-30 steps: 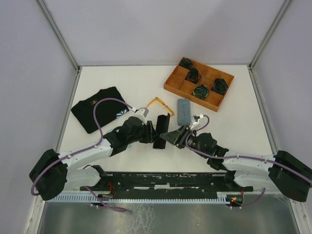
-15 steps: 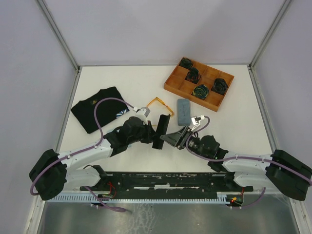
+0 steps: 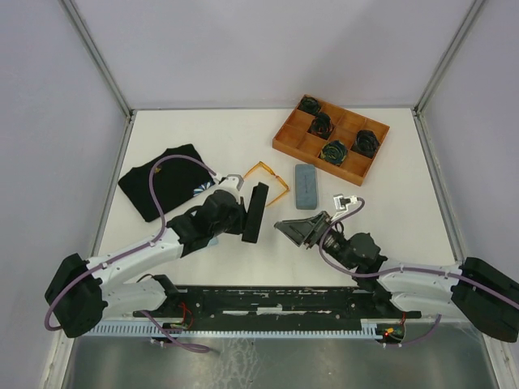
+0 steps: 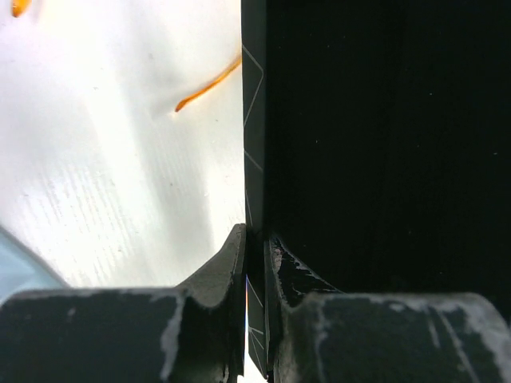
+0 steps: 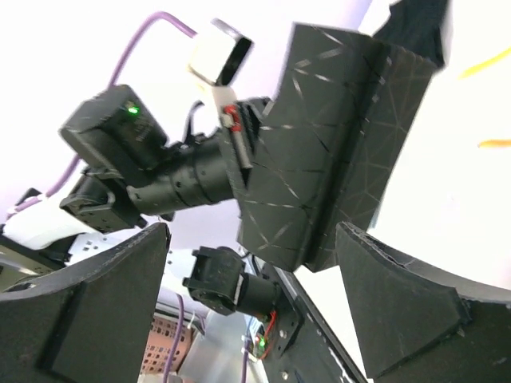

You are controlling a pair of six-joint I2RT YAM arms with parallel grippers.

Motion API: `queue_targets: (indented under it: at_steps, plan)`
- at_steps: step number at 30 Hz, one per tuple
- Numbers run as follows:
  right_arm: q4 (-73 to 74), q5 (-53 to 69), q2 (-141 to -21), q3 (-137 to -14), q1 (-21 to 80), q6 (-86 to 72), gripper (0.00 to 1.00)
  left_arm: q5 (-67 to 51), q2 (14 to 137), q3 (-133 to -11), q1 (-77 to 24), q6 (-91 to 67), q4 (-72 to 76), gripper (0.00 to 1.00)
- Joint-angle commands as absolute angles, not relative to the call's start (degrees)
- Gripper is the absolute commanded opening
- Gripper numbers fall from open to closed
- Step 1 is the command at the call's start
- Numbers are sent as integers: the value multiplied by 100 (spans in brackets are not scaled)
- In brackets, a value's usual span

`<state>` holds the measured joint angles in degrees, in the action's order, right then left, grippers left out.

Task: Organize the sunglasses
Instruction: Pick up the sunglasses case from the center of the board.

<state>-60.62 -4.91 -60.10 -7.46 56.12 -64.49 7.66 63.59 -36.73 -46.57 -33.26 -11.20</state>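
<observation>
at the far left of the tabletop lies a folded black shirt. right of it the left hand is closed almost fully, pinching the thin edge of a black case and holding it on edge; whether the case clears the surface cannot be told. just behind the case the orange sunglasses lie on the tabletop, one temple tip near the case. the red pair shows in no view. next comes a grey-blue case, lying flat, near the orange pair but apart from it. the right hand stands wide open and empty, facing the black case from just beside it.

the step in hand appears to be readying the black case to receive a pair. done well, the left hand would grip firmly, since so thin a hold lets the case swing, and present its opening to the right hand. the right hand would then take the orange pair by the frame, not the lenses.

at far right a wooden tray holds four dark rolled bundles, each in its own compartment; the other compartments are bare. what the bundles are cannot be told.
</observation>
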Motion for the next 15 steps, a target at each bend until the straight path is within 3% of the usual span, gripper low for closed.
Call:
queue_targets:
  at_steps: [1,7,11,13,15]
  plan:
    - [-6919,-680,-5499,-669,5597,-6025,93,1254,6214,-4005,-4636,-2893,-1346,3]
    - [-7370,-1809,-4826,-153,5600,-6075,94,1249,6340,-4087,-4633,-2804,-1380,3]
    - [-6869,-2805,-4115,83,5600,-6351,94,1246,6451,-4184,-4644,-2707,-1402,3]
    - [-5971,-3321,-3488,50,5600,-6553,94,1192,6512,-4245,-4660,-2598,-1415,3]
    - [-3886,-3780,-2733,-329,5600,-7104,94,1196,6568,-4305,-4698,-2481,-1424,3]
